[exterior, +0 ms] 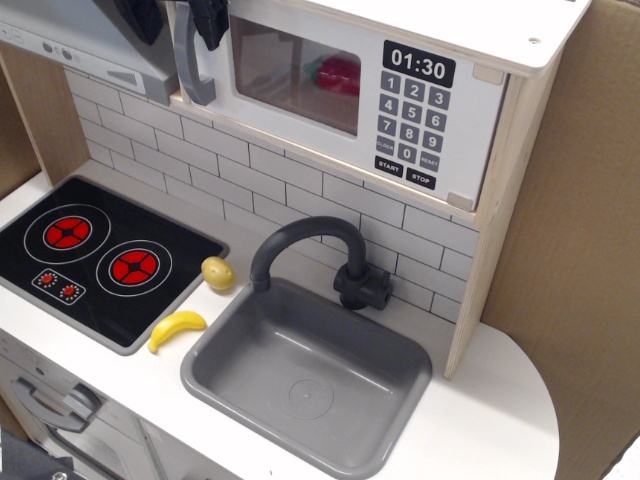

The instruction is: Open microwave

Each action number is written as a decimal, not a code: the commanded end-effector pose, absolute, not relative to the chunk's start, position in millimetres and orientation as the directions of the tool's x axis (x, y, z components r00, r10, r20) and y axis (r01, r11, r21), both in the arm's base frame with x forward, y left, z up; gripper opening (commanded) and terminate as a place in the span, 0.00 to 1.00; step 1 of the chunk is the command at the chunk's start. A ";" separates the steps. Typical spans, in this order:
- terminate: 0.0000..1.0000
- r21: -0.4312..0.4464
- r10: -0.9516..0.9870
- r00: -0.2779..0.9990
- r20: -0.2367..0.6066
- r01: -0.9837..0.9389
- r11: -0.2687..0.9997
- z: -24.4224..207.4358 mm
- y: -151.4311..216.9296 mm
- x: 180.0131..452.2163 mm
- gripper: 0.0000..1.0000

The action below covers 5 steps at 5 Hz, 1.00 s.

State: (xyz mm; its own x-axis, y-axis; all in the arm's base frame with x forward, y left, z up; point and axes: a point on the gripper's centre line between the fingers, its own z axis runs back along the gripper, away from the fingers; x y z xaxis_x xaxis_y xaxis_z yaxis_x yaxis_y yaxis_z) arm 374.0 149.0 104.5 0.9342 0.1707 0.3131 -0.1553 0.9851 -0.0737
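The microwave (500, 130) is a pale wood box at the top of the toy kitchen. Its white door (300, 125) is closed, with a black clock display (418, 63) and a keypad (408, 120) on the right. A red item (340, 74) shows through the window. The grey vertical handle (193, 75) is at the door's left edge. My gripper (178, 18) is at the top edge of the view, open. One black finger (145, 18) is left of the handle's top and the other (211, 20) is right of it. Most of the gripper is out of view.
A black hob (90, 250) with two red rings is at the left. A grey sink (400, 345) with a dark faucet (300, 235) is in the middle. A yellow banana (177, 328) and a yellow round fruit (218, 272) lie between them. A cardboard wall (580, 260) stands at the right.
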 end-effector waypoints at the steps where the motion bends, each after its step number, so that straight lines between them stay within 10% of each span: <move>1: 0.00 0.022 0.016 0.937 0.348 -0.026 0.999 113.6 151.1 375.8 0.00; 5: 0.00 0.017 -0.017 0.908 0.419 0.011 1.000 110.0 146.5 357.6 0.00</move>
State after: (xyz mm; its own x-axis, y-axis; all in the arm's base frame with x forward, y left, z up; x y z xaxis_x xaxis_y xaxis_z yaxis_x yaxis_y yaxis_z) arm 355.6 146.2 85.6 0.9304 0.0075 0.3664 -0.0002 0.9998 -0.0200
